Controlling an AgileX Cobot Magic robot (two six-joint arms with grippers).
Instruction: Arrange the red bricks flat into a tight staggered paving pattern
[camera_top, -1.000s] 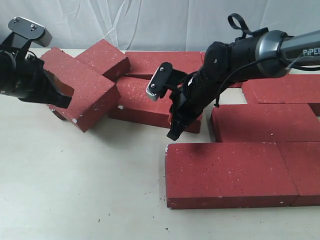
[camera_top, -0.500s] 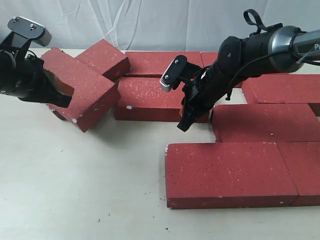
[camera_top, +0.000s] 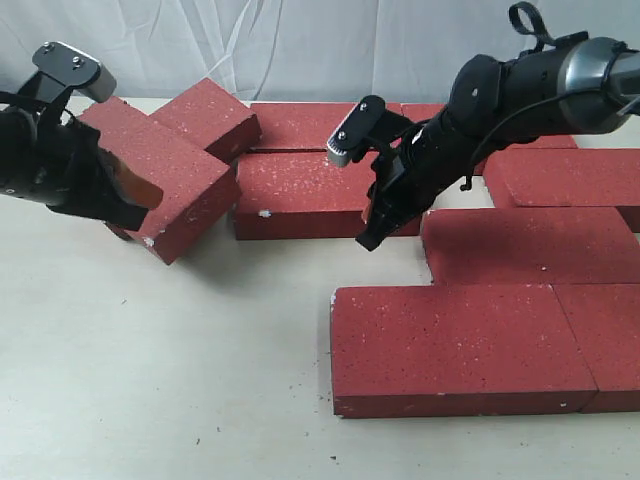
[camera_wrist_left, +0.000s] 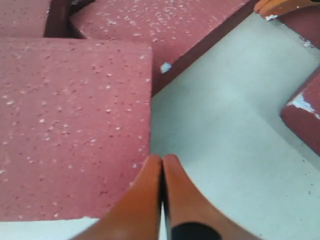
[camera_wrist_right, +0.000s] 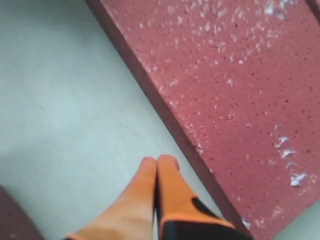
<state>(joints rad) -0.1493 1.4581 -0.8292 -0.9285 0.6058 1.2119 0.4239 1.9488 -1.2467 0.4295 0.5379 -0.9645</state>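
The red bricks are laid on a pale table (camera_top: 150, 350), and positions below are referred to the middle brick (camera_top: 300, 190), which lies flat. Beyond it a back row of bricks (camera_top: 310, 125) is seen, partly covered by the right arm. To its left a tilted brick (camera_top: 165, 185) is raised at one end, with a further brick (camera_top: 210, 115) leaning against it; what carries the raised end is hidden. To the right of the middle brick, flat bricks (camera_top: 530, 245) are cut off by the picture edge, so a full count cannot be made. Nearer the camera than the middle brick, and apart from it, the front brick (camera_top: 450, 345) is set flat. The right gripper (camera_wrist_right: 157, 162) is held at the right-hand front corner of the middle brick; its orange fingers are pressed together with nothing between them, and the tips are placed just beside the brick's side face, though contact cannot be confirmed. The left gripper (camera_wrist_left: 161, 162) is positioned left of the middle brick, at the edge of the tilted brick; its fingers are likewise closed on each other and nothing is gripped. In the exterior view its tips are seen beside the arm body. A dark-red corner (camera_wrist_right: 10, 220) in the right wrist view is too cropped to be assigned to a brick
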